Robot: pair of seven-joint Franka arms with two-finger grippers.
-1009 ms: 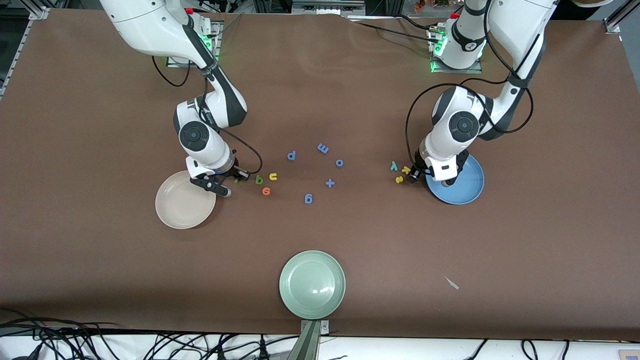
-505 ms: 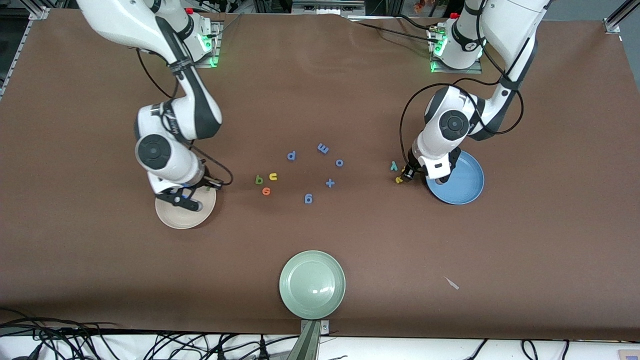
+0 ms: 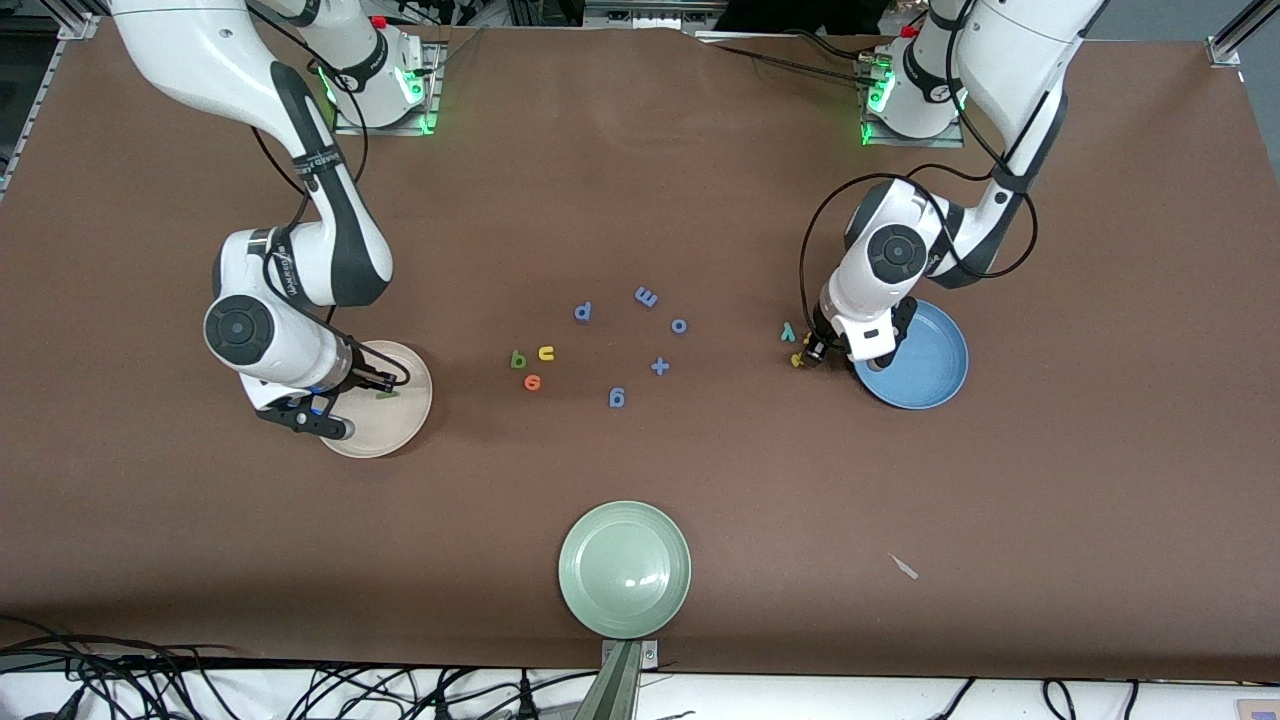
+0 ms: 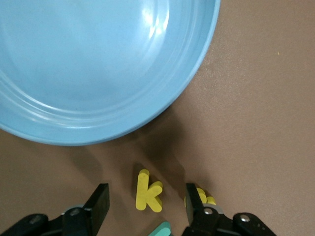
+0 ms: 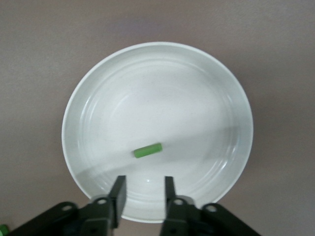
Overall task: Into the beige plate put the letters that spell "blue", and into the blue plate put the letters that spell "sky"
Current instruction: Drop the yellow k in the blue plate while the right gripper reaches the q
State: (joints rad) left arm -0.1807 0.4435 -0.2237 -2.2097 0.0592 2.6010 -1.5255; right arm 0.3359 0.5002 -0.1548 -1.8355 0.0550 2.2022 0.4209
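The beige plate (image 3: 405, 415) (image 5: 231, 98) holds the dark green l (image 3: 388, 395) (image 5: 147, 150), which lies flat in it. My right gripper (image 3: 318, 420) (image 5: 143, 191) hangs open and empty over the plate's rim. The green b (image 3: 518, 359), yellow u (image 3: 546, 352) and orange e (image 3: 532, 381) lie together on the table. My left gripper (image 3: 814, 350) (image 4: 146, 189) is open, low beside the blue plate (image 3: 930, 370) (image 4: 98, 73), its fingers either side of the yellow k (image 4: 148, 191). The yellow s (image 3: 797, 359) (image 4: 208, 197) shows past one finger. The teal y (image 3: 788, 331) (image 4: 160, 229) lies close by.
Blue letters p (image 3: 583, 311), m (image 3: 647, 296), o (image 3: 679, 325), g (image 3: 617, 397) and a plus sign (image 3: 660, 366) are scattered mid-table. A pale green plate (image 3: 624, 569) sits near the front edge. A small white scrap (image 3: 904, 566) lies toward the left arm's end.
My right gripper carried the l from beside the b to over the beige plate, then opened; the l now lies in the plate. My left gripper shifted slightly toward the k.
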